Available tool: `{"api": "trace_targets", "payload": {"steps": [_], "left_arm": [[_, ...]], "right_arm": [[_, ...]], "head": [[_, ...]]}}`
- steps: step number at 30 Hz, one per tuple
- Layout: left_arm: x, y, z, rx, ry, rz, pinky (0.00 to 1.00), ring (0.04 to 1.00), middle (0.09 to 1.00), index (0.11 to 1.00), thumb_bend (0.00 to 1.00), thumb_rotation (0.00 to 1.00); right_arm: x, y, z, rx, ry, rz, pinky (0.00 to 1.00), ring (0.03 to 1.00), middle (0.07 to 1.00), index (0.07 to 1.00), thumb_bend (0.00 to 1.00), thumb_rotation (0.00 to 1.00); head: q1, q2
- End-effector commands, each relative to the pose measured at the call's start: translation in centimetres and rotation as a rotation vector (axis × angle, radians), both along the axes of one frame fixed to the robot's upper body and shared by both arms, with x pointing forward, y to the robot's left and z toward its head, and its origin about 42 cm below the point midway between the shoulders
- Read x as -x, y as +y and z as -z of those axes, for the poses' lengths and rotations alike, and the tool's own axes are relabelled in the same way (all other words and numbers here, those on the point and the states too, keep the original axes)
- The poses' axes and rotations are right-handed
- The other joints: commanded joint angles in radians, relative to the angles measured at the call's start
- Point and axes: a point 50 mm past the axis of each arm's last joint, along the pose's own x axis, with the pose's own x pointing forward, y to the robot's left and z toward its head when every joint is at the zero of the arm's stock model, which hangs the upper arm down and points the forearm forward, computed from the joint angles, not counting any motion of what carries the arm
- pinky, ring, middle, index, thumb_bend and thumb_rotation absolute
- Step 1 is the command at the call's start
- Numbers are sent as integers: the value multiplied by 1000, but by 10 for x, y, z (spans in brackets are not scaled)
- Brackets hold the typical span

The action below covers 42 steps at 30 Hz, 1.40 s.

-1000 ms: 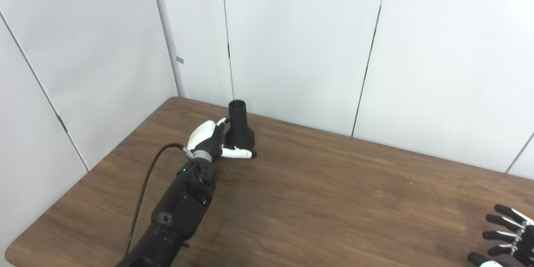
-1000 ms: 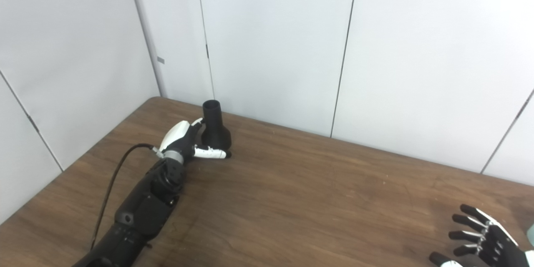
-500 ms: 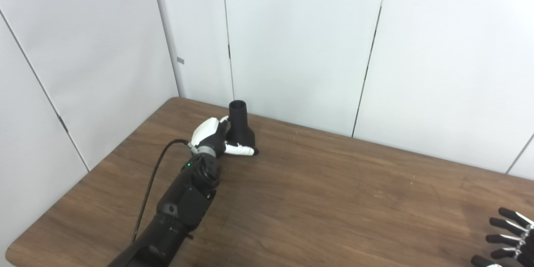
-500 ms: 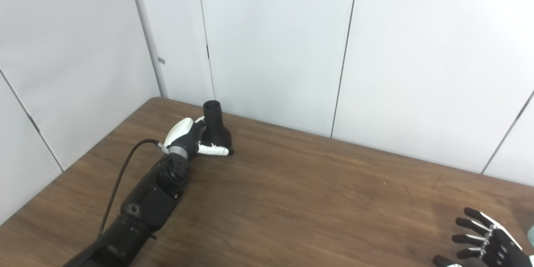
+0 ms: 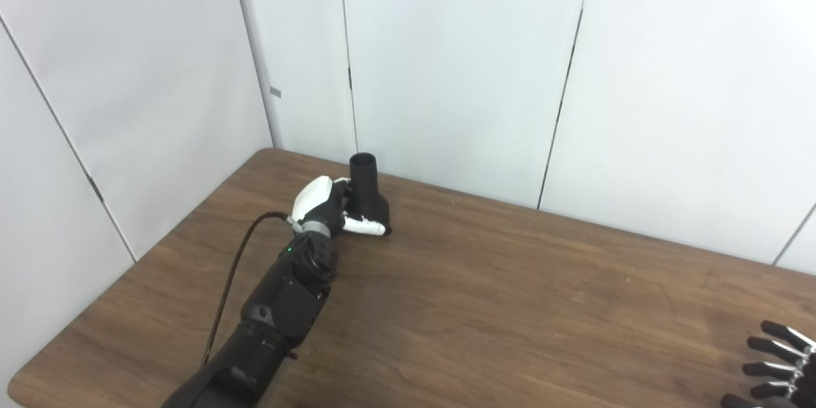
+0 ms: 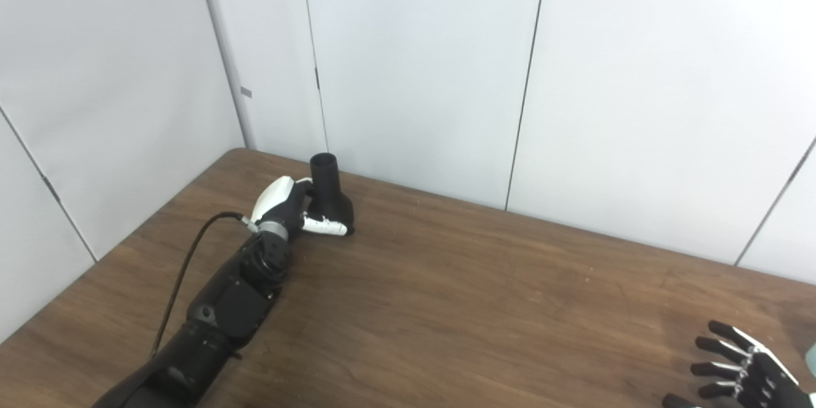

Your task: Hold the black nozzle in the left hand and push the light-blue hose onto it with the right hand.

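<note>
The black nozzle (image 5: 366, 186) stands upright on the brown table (image 5: 510, 306), near its far left corner. My left hand (image 5: 320, 205) is pressed against the nozzle's wide base. Its white thumb (image 5: 364, 227) lies across the front of the base, and the fingers go round behind, out of sight. At the bottom right corner my right hand (image 6: 743, 377) hovers open with its fingers spread, holding nothing. A pale blue sliver (image 6: 813, 357) shows at the right edge; I cannot tell whether it is the hose.
White wall panels (image 5: 446, 64) close off the table's back and left sides, right behind the nozzle. A black cable (image 5: 229, 280) runs along my left forearm. The table's left edge lies close to that arm.
My left hand has pushed forward against the nozzle and its thumb has drawn in onto the base. My right hand has sunk lower toward the bottom right corner. The nozzle has stayed put.
</note>
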Motion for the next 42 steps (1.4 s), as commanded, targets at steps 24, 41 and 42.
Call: {"api": "trace_targets", "payload": {"steps": [24, 41, 42], "left_arm": [[-2, -22, 42, -106, 14, 227, 1000, 694, 502, 477, 525, 0], [26, -125, 40, -125, -3, 741, 1000, 643, 485, 486, 526, 0], [29, -132, 39, -122, -4, 772, 1000, 646, 487, 484, 526, 0]], "right_arm": [[-6, -3, -28, 10, -84, 7, 464, 569, 699, 757, 694, 0], [-3, 17, -38, 4, -27, 38, 508, 550, 683, 743, 710, 44], [-3, 18, -39, 0, -30, 37, 500, 550, 683, 742, 708, 40]], "head": [[-21, 9], [-176, 49], [-190, 53]]}}
